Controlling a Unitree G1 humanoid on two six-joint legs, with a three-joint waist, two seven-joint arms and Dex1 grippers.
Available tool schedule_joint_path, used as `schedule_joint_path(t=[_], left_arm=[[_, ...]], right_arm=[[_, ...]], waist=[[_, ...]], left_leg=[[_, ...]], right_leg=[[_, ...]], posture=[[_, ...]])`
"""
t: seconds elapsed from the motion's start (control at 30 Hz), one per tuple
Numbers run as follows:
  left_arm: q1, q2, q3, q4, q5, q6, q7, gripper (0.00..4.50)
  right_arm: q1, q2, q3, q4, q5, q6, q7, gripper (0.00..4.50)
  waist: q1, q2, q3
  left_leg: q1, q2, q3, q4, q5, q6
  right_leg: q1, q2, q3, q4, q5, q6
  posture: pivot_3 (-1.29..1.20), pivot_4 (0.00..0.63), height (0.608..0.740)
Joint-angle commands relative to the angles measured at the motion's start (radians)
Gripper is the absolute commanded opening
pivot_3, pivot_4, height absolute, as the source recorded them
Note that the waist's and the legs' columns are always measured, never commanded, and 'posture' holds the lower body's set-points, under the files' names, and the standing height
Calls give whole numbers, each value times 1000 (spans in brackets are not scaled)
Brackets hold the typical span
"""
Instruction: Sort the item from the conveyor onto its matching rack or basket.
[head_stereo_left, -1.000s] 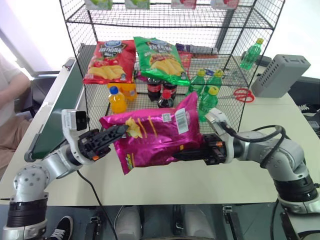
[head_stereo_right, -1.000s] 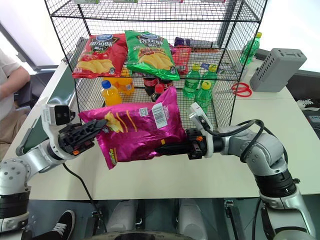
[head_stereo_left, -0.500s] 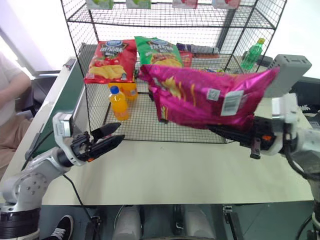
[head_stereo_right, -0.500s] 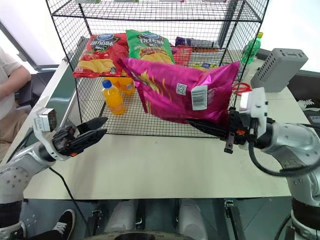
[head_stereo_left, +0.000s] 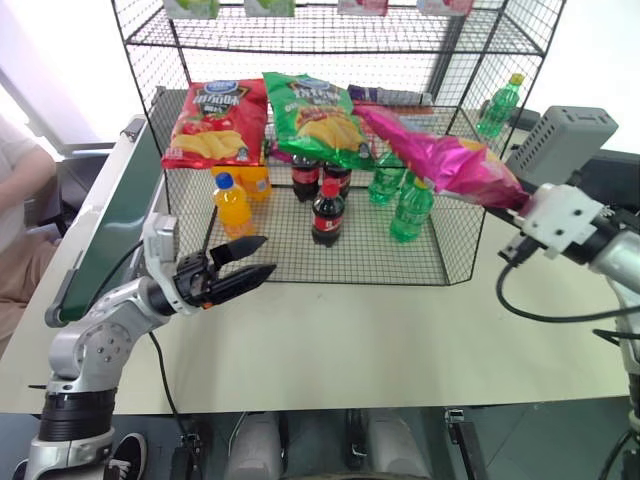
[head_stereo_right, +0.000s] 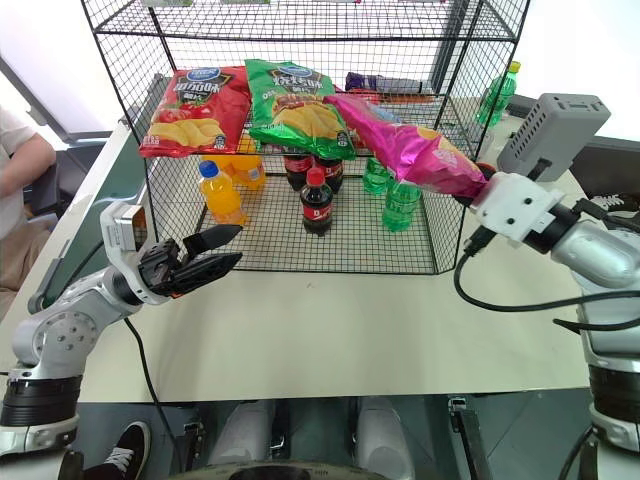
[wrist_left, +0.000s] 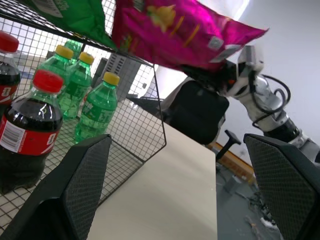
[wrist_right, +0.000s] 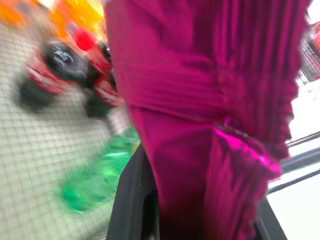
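The glossy magenta-pink chip bag (head_stereo_right: 405, 148) hangs in the air at the right front of the large black wire-mesh rack (head_stereo_right: 300, 20), level with its middle tier. Its near-right end is pinched in the right gripper (head_stereo_right: 478, 190), whose two black fingers are closed tight on the crinkled seam. The bag's free end reaches left toward the green chip bag (head_stereo_right: 295, 105), which lies beside the red chip bag (head_stereo_right: 195, 105) on that tier.

The left gripper (head_stereo_right: 215, 255) hovers low at the near left over the pale tabletop (head_stereo_right: 330, 330), its fingers spread wide and holding nothing. The dark-green conveyor belt (head_stereo_left: 115, 215) runs along the far left.

Held by one end only, the bag may sag or swing and catch on the rack's front post or wire edge, or shove the green bag. A slipping seam could drop it onto the cola and green bottles (head_stereo_right: 400, 205) below.

No lettering on any bag can be read.
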Motion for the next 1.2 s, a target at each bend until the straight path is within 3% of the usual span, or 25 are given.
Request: schedule_joint_path(t=[0.03, 0.23, 0.43, 0.7, 1.2], left_arm=[[23, 0, -3, -69, 31, -41, -7, 4500], [34, -51, -16, -111, 92, -157, -10, 4500], [2, -131, 4, -116, 86, -228, 33, 4500], [28, -150, -18, -133, 93, -248, 28, 4500], [36, -169, -41, -130, 116, -280, 35, 4500]], right_arm=[[-59, -5, 7, 49, -141, -104, -134, 354], [-114, -38, 61, 146, -342, -206, -277, 354], [-160, -37, 95, 205, -427, -164, -348, 354], [-273, -11, 183, 281, -563, -78, -438, 354], [-465, 52, 303, 483, -558, -24, -465, 354]], waist=[[1, 0, 0], [5, 0, 0], [5, 0, 0], [-4, 0, 0], [-15, 0, 0]], left_leg=[[0, 0, 0, 0, 0, 0], [-1, 0, 0, 0, 0, 0], [0, 0, 0, 0, 0, -1], [0, 0, 0, 0, 0, -1], [0, 0, 0, 0, 0, -1]], right_leg=[[0, 0, 0, 0, 0, 0], [0, -1, 0, 0, 0, 0], [0, -1, 0, 0, 0, 0], [0, 0, 0, 1, 0, 0], [0, -1, 0, 1, 0, 0]], posture=[[0, 150, 737], [0, 150, 737], [0, 150, 737], [0, 150, 737], [0, 150, 737]])
